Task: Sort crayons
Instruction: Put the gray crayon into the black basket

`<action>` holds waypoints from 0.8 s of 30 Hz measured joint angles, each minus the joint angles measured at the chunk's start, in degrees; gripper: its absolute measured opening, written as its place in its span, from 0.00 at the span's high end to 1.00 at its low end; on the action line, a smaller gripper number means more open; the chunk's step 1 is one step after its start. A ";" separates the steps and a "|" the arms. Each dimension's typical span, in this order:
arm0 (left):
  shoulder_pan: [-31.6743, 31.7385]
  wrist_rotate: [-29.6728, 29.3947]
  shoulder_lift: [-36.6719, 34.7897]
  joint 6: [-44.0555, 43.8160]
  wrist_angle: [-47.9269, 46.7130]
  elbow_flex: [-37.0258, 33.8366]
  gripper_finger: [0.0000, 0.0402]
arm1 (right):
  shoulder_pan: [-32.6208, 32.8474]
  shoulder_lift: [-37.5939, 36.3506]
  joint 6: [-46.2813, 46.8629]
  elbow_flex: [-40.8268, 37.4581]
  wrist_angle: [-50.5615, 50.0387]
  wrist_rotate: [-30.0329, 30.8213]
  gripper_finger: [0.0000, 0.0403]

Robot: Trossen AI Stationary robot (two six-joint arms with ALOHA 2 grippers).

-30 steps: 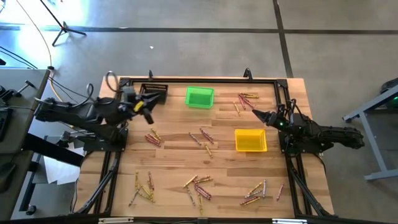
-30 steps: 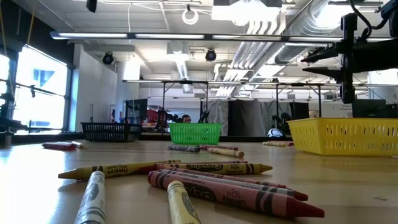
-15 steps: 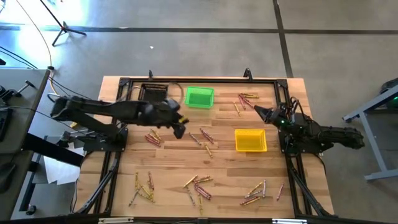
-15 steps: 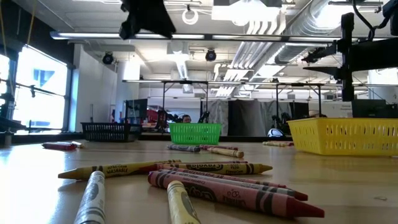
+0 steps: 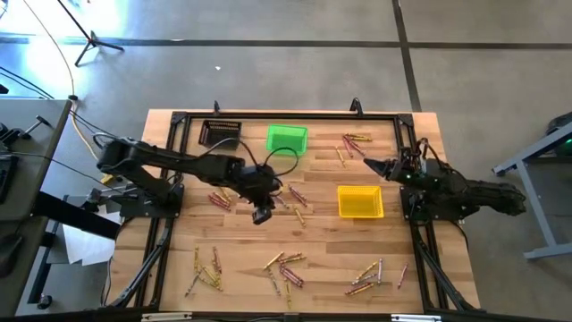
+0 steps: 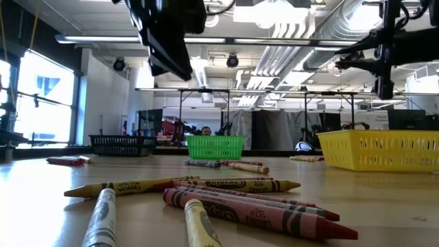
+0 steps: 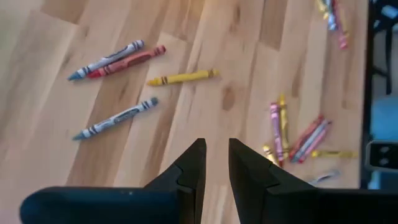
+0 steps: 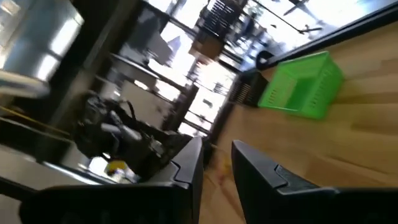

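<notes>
Crayons lie flat on the wooden table in loose groups: centre, centre left, far right and along the near edge. My left gripper hangs over the table's middle, slanting down, narrowly open and empty. Its wrist view shows its fingertips above bare wood, with grey, red and yellow crayons beyond them. My right gripper waits level at the right side, beyond the yellow bin. It is narrowly open and empty.
A black bin and a green bin stand along the far edge. A dark frame runs around the table. In the low view crayons lie close to the camera, and both arms hang high above the tabletop.
My left gripper has swung from beside the black bin toward the table's middle and near edge. It has sunk and tipped from roughly level to slanting down. My right gripper has risen a little. No crayon has moved.
</notes>
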 joint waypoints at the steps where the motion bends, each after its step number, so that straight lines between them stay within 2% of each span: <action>1: 0.71 0.86 0.68 0.42 -0.04 0.00 0.86 | -0.02 0.85 -1.63 2.51 -4.17 -0.22 0.82; 5: 3.03 1.07 3.18 3.24 -0.09 0.00 0.86 | -0.01 5.97 -5.57 13.76 -22.45 0.11 0.82; 8: 4.03 0.92 4.92 9.73 -0.09 0.00 0.86 | -0.02 10.86 -5.72 21.46 -36.24 -0.12 0.82; 12: 4.77 0.72 7.83 17.71 -0.10 0.00 0.86 | -0.02 17.31 -5.74 29.19 -49.45 -0.95 0.82; 15: 5.06 -0.20 10.12 23.71 -0.13 0.00 0.86 | 0.00 21.43 -5.74 32.71 -55.58 -0.95 0.82; 17: 5.08 -2.91 11.50 28.00 -0.07 0.00 0.86 | 0.00 23.65 -5.74 34.06 -58.18 -0.97 0.82; 20: 5.08 -7.24 13.25 34.85 0.14 -0.01 0.86 | 0.00 26.54 -5.74 34.83 -59.96 -1.00 0.82; 24: 5.08 -9.73 15.24 45.23 0.88 -0.02 0.86 | 0.00 29.50 -5.74 34.85 -59.98 -1.02 0.82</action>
